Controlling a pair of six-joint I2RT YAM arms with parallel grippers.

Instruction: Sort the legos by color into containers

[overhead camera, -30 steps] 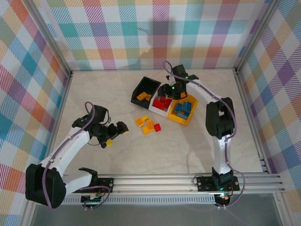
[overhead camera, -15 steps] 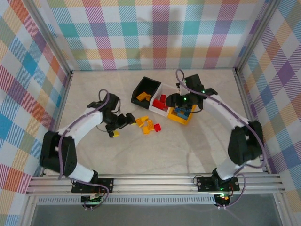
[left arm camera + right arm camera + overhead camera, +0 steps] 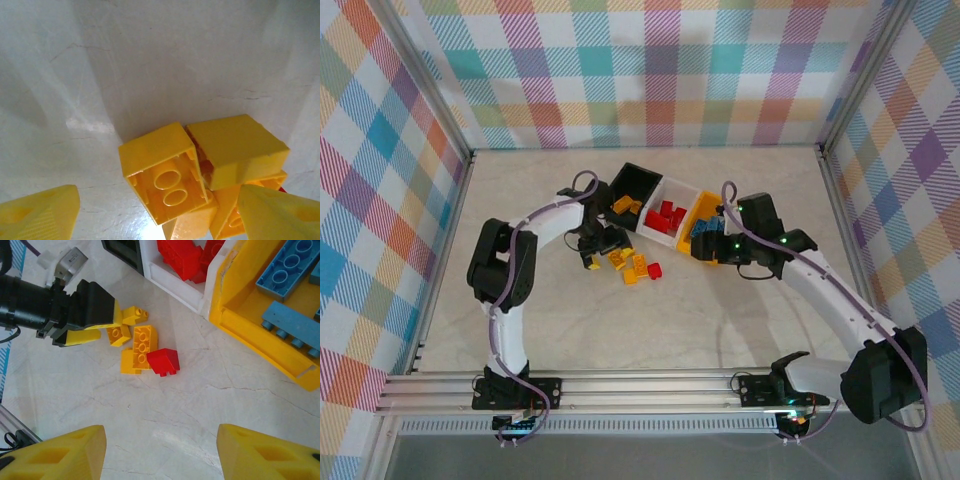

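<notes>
Glossy yellow legos (image 3: 162, 172) clustered at lower centre, one hollow-side up; the right wrist view added a red lego (image 3: 163, 361). The left pincer (image 3: 160, 207) and right pincer (image 3: 161, 450) gaped wide, empty.

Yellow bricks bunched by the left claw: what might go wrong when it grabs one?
The left gripper straddles an upturned yellow brick pressed against another yellow brick, so it might pinch both or scatter them. The red brick touches that cluster and could get dragged along.

I see yellow bricks (image 3: 145, 342) and a red brick (image 3: 164, 361) on my veined white bench (image 3: 200, 410); the walls (image 3: 650, 70) are pastel plaid.
</notes>
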